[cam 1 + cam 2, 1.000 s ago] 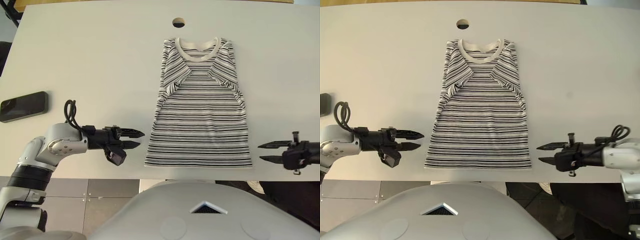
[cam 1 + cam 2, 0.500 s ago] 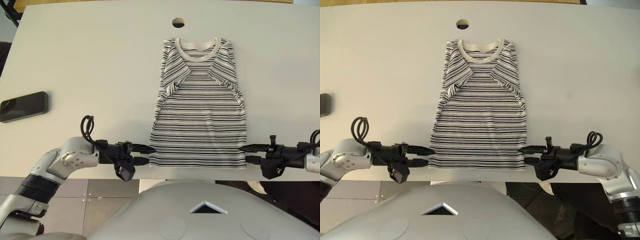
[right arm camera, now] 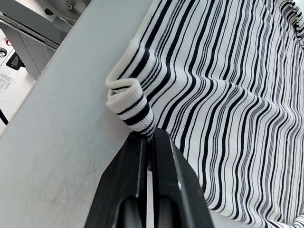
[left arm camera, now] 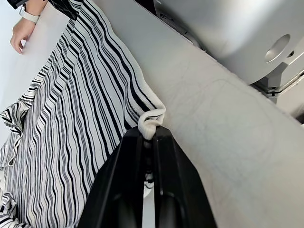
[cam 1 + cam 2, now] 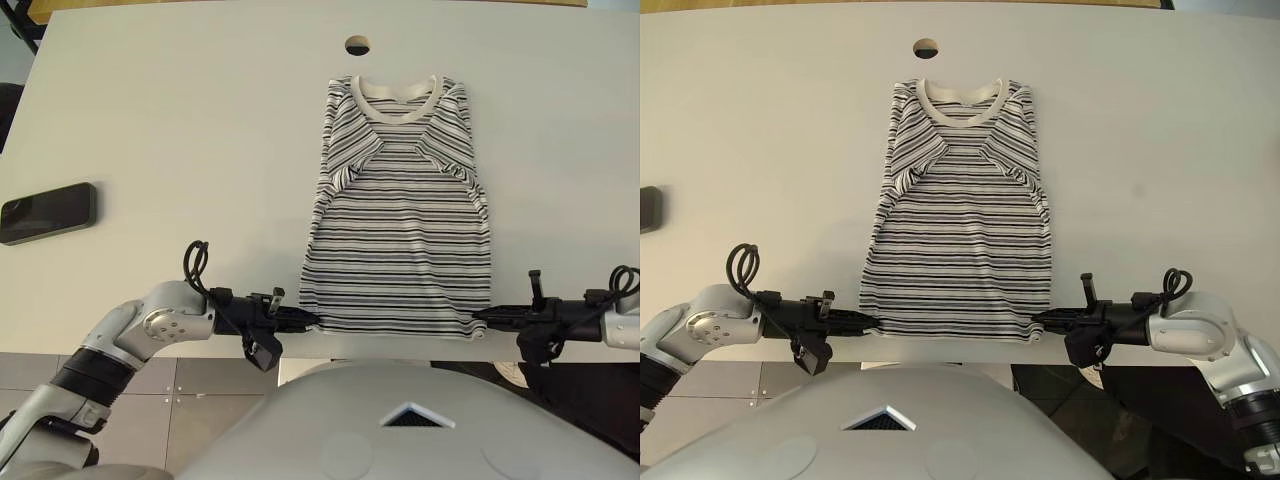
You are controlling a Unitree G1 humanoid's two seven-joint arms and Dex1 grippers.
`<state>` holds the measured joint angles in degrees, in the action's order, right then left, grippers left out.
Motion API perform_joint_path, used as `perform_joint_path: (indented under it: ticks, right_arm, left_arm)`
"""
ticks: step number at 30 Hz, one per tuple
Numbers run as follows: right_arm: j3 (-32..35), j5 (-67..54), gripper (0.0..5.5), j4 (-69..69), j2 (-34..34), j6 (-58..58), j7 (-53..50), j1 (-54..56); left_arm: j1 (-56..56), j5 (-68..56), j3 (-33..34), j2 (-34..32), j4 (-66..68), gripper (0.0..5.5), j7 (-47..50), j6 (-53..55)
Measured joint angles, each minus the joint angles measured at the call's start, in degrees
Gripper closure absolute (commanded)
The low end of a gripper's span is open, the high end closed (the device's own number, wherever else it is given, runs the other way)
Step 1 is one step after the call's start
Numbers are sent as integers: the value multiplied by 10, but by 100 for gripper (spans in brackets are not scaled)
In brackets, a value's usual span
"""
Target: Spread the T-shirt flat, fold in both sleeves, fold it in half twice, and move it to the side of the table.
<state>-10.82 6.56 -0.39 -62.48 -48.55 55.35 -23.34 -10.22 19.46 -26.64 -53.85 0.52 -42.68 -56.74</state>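
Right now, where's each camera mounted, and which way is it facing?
Left eye view: on the head, facing forward and down over the table; both arms show, with the left gripper and right gripper shut on the T-shirt hem corners.
Right eye view: on the head beside it, same aim; same arms and T-shirt.
Left wrist view: on the left wrist, facing along its fingers to the pinched hem corner.
Right wrist view: on the right wrist, facing along its fingers to the other corner.
Shared: both eyes share the whole scene; both wrists share the striped hem.
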Motion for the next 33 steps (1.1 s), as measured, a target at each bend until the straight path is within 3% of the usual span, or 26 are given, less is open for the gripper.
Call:
perform_joint_path:
  ticks: [5, 9, 12, 15, 16, 18, 21, 26, 33]
  right_arm:
    - [-23, -74, 540, -21, -14, 52, 29, -11]
    - [-34, -213, 540, -64, -40, 129, 97, -56]
    - [-25, -333, 540, -95, -62, 196, 161, -74]
    - [42, -465, 540, -151, -106, 276, 223, -101]
    - [59, -477, 540, -159, -103, 284, 224, -97]
    - [86, -491, 540, -166, -83, 302, 223, -79]
    - [101, -488, 540, -157, -32, 324, 202, -27]
    - [104, -451, 540, -110, 43, 358, 162, 74]
    - [105, -351, 540, 4, 140, 352, 93, 185]
  left_arm:
    - [20, -47, -10, 12, 23, 538, -4, 10]
    - [-16, -284, -54, -30, -57, 538, -126, 186]
    - [-46, -489, -67, -101, -149, 538, -239, 349]
    - [-79, -637, -46, -193, -225, 538, -333, 488]
    - [-81, -637, -36, -186, -227, 538, -335, 497]
    - [-79, -639, -4, -143, -222, 538, -328, 501]
    - [-35, -640, 27, -1, -198, 538, -274, 490]
    - [88, -556, 79, 158, -69, 538, -175, 477]
    - [219, -489, 131, 264, 47, 538, -103, 495]
